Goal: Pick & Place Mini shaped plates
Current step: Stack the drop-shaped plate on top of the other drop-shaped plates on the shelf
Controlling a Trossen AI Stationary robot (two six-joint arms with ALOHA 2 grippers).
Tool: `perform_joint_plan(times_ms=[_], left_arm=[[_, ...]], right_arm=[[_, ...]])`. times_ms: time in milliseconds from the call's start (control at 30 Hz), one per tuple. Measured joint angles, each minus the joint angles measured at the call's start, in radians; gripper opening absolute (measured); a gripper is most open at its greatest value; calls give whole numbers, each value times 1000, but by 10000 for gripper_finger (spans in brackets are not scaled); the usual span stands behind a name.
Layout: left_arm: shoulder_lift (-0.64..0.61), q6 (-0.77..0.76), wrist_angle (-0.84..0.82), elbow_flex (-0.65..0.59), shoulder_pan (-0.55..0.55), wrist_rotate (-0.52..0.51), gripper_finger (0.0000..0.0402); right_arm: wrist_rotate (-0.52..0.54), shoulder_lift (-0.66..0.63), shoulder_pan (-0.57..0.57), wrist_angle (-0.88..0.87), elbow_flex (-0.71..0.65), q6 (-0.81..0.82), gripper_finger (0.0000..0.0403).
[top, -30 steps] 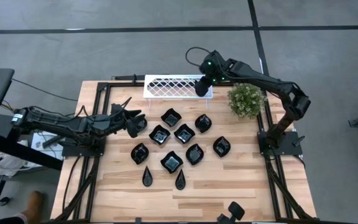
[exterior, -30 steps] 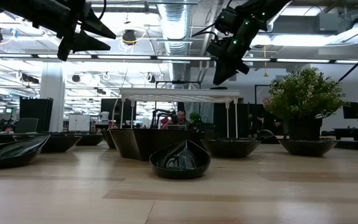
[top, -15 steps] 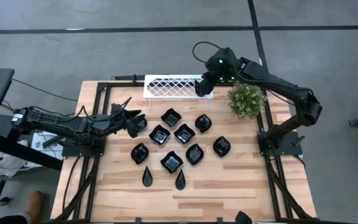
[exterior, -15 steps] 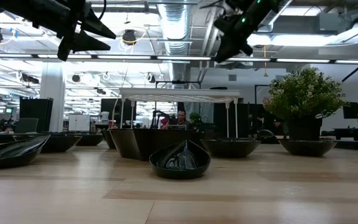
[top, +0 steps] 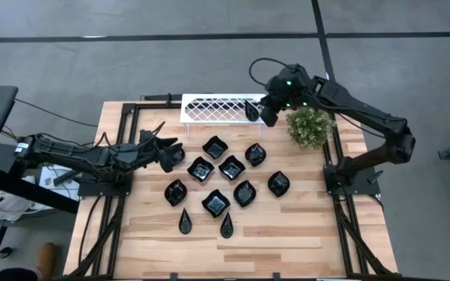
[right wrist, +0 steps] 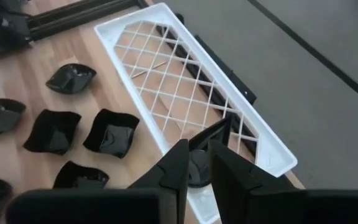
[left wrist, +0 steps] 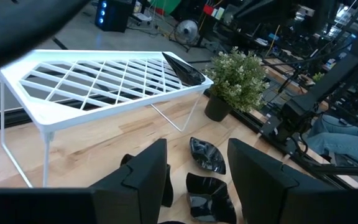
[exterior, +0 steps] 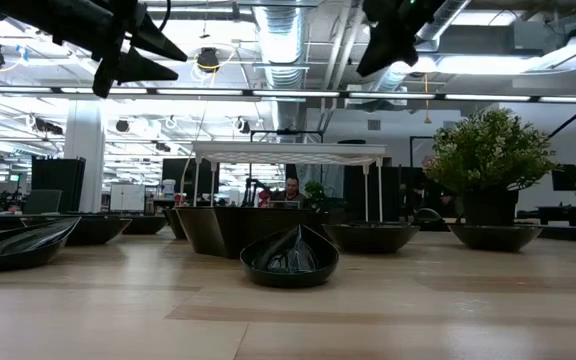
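Observation:
Several mini shaped plates, glossy black, lie on the wooden table, among them a wavy square (top: 215, 147) and a teardrop (top: 227, 227). One more plate (top: 251, 111) (right wrist: 211, 134) lies on the lattice top of the white rack (top: 217, 108), at its right end. My right gripper (top: 269, 117) (right wrist: 199, 165) hangs above and to the right of that plate, narrowly open, with nothing between its fingers. My left gripper (top: 168, 156) (left wrist: 197, 180) hovers open over the table's left part, clear of the plates below.
A small potted plant (top: 309, 126) stands at the far right, just beside my right gripper. Black frame rails (top: 119, 125) run along the table's sides. Bare wood lies along the near edge (top: 233, 254).
My right gripper has risen and drawn back from over the rack's right end toward the table's right edge, tipping a little. The plate on the rack has stayed where it was.

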Motion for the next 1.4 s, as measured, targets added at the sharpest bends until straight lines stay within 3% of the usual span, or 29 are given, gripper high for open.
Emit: perform_joint_plan(times_ms=[333, 833, 967, 1200, 1400], left_arm=[[0, 0, 14, 0, 0, 0, 172], [0, 0, 28, 0, 0, 0, 172], [0, 0, 46, 0, 0, 35, 172], [0, -2, 72, 0, -1, 237, 172], [0, -19, 83, 4, -56, 244, 172]], right_arm=[[0, -119, 64, -29, -12, -8, 56], [-8, -557, 163, 336, -632, 246, 56], [-8, -646, 210, 416, -729, 295, 56], [-4, -763, 249, 480, -841, 350, 56], [-4, -825, 248, 549, -936, 384, 56]])
